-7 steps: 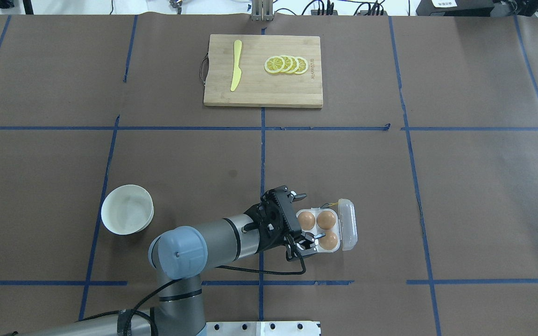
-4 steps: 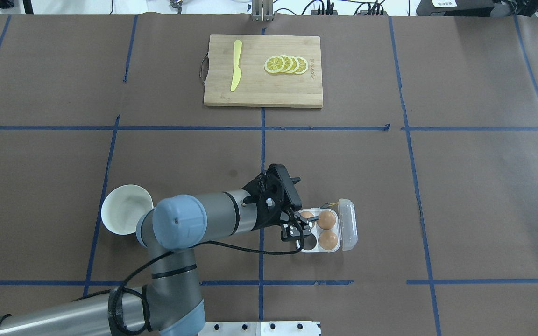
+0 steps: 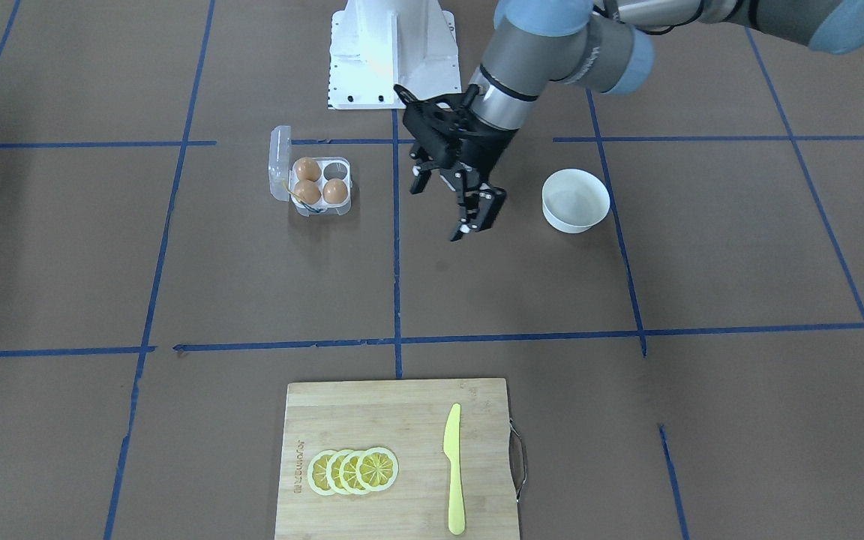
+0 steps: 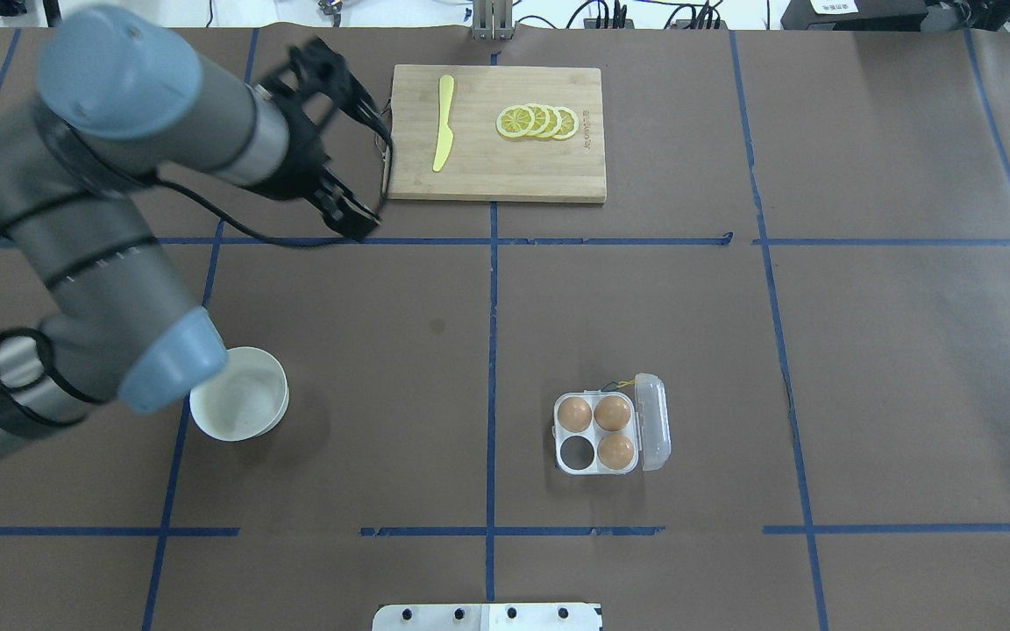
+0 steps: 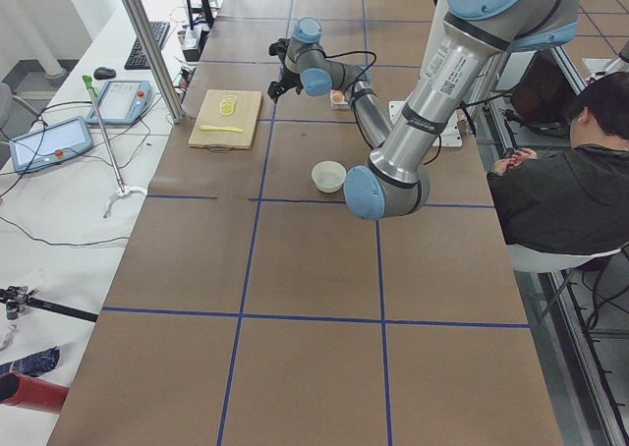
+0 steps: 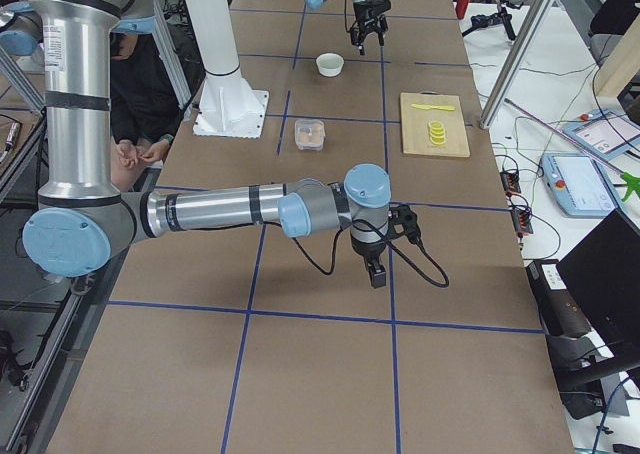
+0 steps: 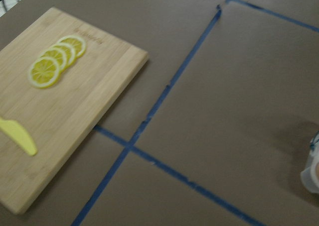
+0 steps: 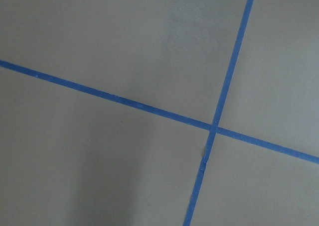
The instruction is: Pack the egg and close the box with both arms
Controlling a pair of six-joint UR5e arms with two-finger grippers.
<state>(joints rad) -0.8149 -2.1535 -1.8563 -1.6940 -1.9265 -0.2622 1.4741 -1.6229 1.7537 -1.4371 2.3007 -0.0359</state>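
Note:
The clear egg carton stands open near the table's front, its lid folded out to the right. Three alike brown eggs sit in its cups, and the front-left cup is bare. The carton also shows in the front-facing view. My left gripper is open and empty, raised high and far from the carton; in the front-facing view it hangs between the carton and the bowl. My right gripper shows only in the exterior right view, high over bare table; it is open.
A white bowl stands left of the carton and looks empty. A wooden cutting board at the back holds a yellow knife and lemon slices. A person sits beside the table.
My left arm has lifted off the carton and swung up and away to the back left. The front-left cup it covered now shows bare.

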